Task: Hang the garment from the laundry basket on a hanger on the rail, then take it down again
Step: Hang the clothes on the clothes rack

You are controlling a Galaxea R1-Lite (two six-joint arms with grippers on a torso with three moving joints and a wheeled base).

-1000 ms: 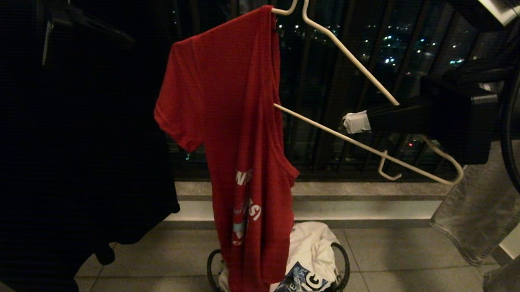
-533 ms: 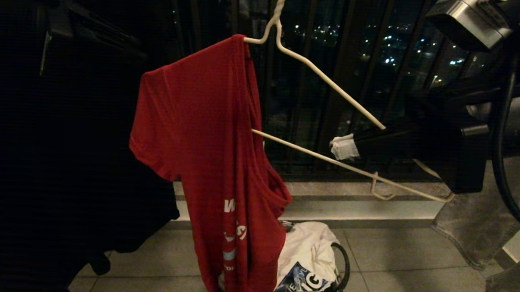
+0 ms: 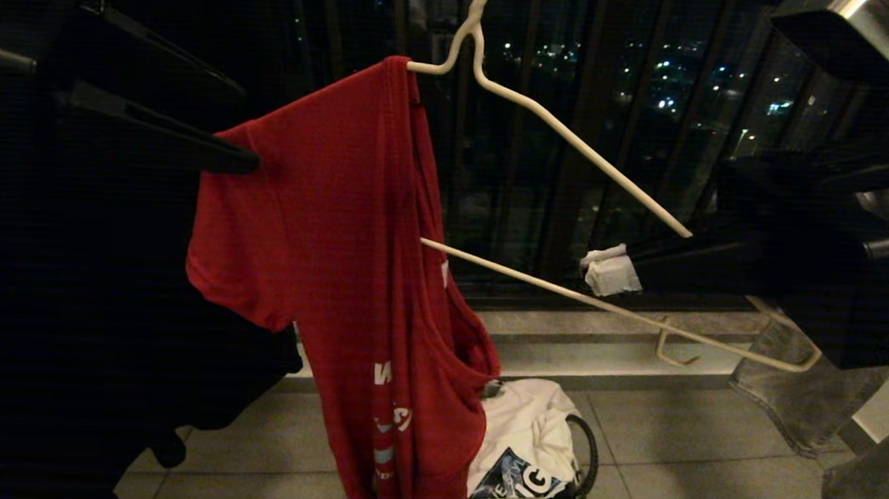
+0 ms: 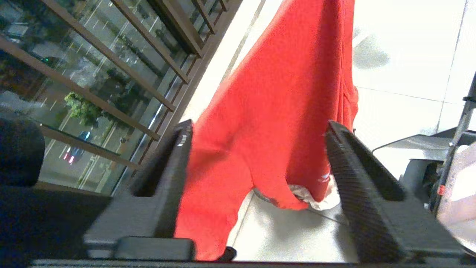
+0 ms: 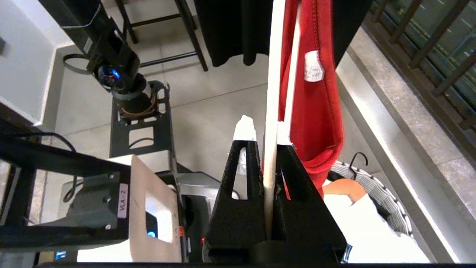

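Garment [image 3: 354, 260] hangs bunched on one half of the hanger [image 3: 569, 142], the left end effector's fingers now apart beside the sleeve. Right end effector [image 5: 269, 149] clamps the hanger's wire; shirt needs spreading.

Head cam sits high, facing the balcony railing [image 3: 539, 134], with the red shirt [image 3: 340, 237] close up front. The left wrist cam peers between its own hand's [image 4: 256, 156] fingers down at the floor. The right wrist cam looks down along the hanger [image 5: 273, 93]. All three share that shirt.
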